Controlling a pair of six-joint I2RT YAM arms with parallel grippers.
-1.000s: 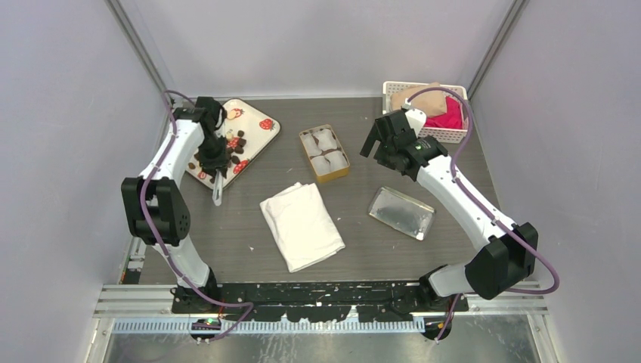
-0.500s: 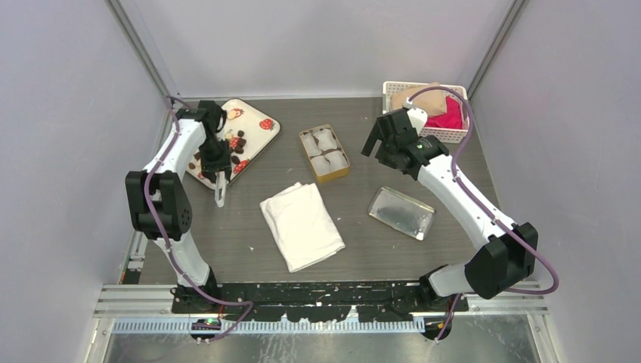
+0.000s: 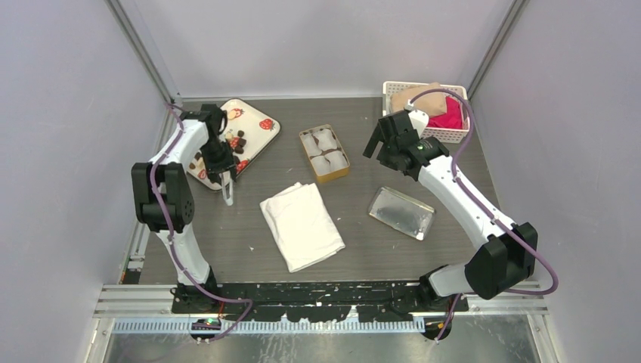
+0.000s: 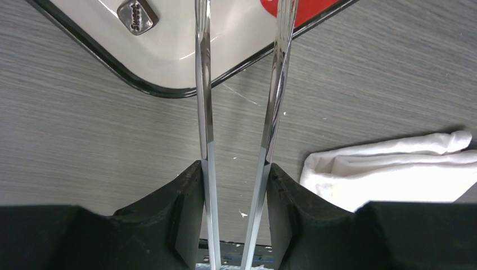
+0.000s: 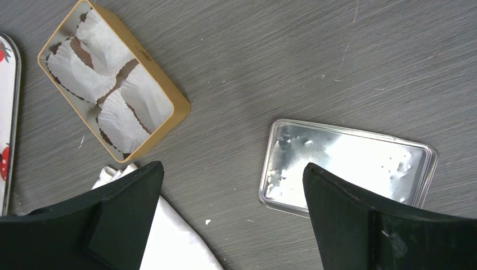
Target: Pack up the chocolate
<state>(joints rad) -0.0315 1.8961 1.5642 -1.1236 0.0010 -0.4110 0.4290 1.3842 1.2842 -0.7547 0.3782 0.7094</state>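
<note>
left gripper [image 4: 235,169] clamped on tongs [image 4: 203,101], tips unseen | right gripper [image 5: 233,183] wide, empty | pinch one chocolate [image 3: 236,142] gently, carry to tin [image 3: 325,153] at tray's [image 3: 255,119] 3 o'clock

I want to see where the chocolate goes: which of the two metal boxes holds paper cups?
The gold tin: white paper cups fill it, while the flat silver lid is bare inside.

Bare grey table [image 3: 355,113] lies open between the gold tin [image 3: 333,175] and the silver lid [image 3: 401,212], and between the tin and the strawberry tray [image 3: 255,134]. A folded white cloth [image 3: 301,225] fills the near centre. A white basket [image 3: 446,136] blocks the far right corner. Held by the left gripper [image 4: 236,174], tongs [image 4: 205,84] reach over the tray's near rim.
</note>
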